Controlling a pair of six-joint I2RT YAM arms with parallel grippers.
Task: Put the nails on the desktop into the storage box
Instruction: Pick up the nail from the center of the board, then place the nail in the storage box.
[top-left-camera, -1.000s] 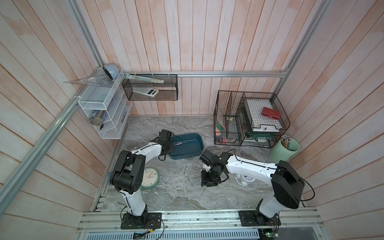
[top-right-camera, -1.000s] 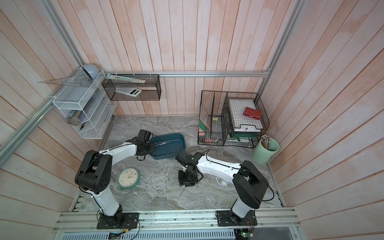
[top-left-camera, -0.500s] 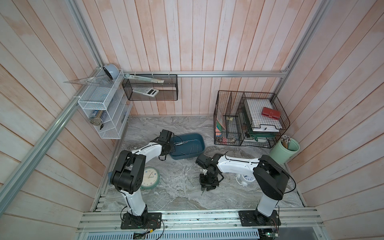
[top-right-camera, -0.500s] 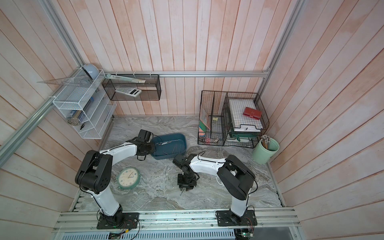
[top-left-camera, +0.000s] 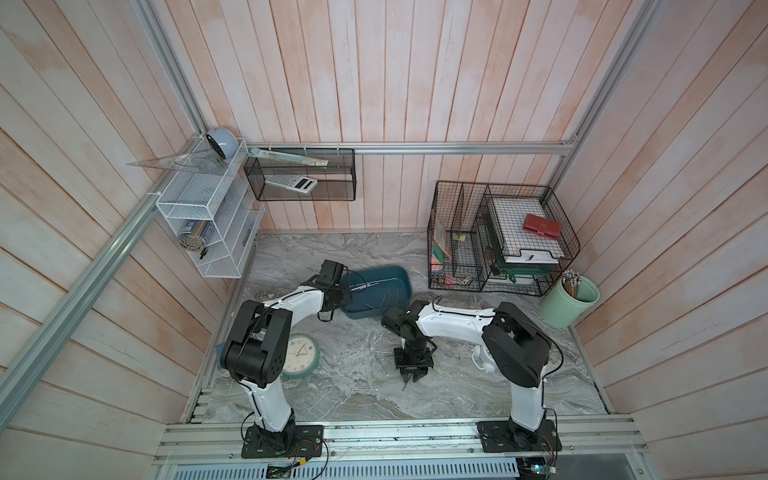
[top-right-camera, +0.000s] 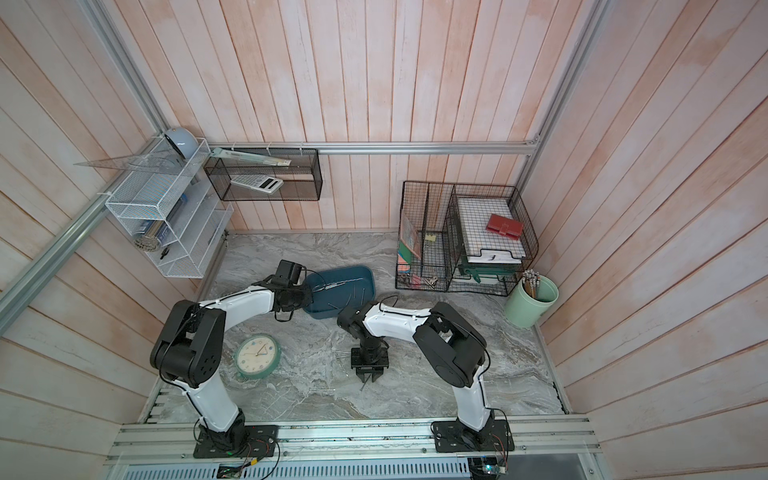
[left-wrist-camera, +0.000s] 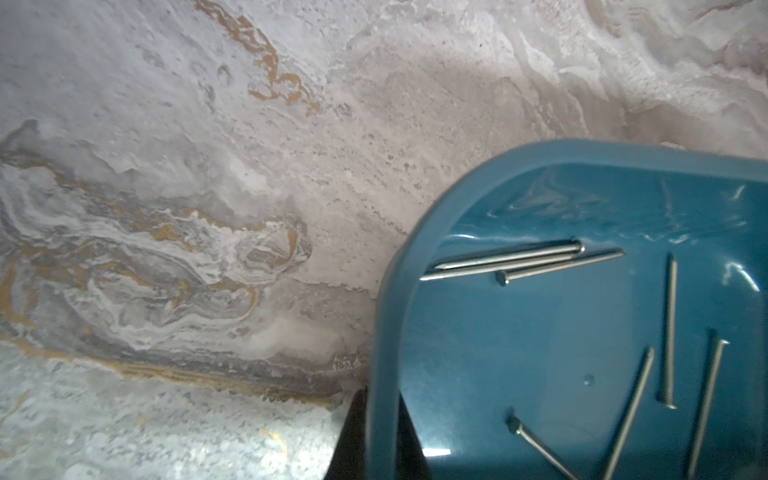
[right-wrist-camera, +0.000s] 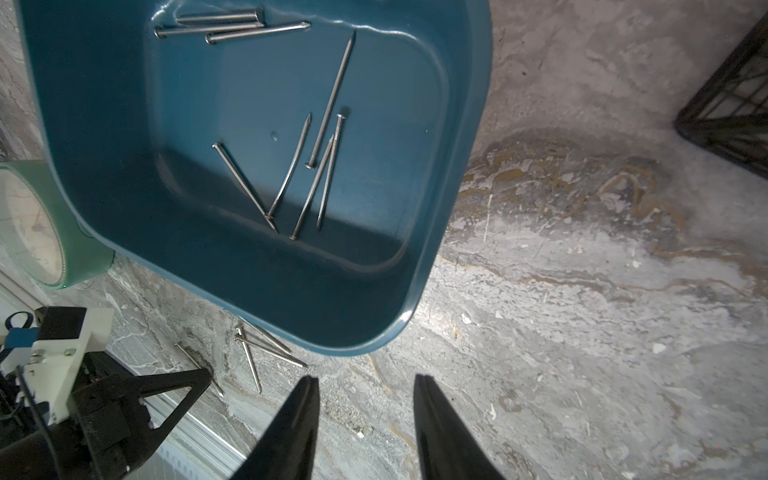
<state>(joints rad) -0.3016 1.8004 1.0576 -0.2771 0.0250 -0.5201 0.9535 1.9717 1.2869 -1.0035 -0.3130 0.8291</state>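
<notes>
Your right gripper (right-wrist-camera: 365, 379) stands narrowly parted over the desktop (right-wrist-camera: 582, 332), nothing between its black tapered fingers. Your left gripper (left-wrist-camera: 380, 428) is clamped on the storage box (left-wrist-camera: 384, 311) rim, a hold only its wrist view shows plainly. Slim grey metal nails (right-wrist-camera: 324, 137) lie in the glossy teal tub; stray nails (top-left-camera: 364, 389) rest on veined marble left of the right gripper.

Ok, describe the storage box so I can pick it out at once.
On the marble desktop, look just left of the black wire baskets. The storage box is the shallow teal tub with nails inside; unlike the mesh baskets it is solid plastic.
</notes>
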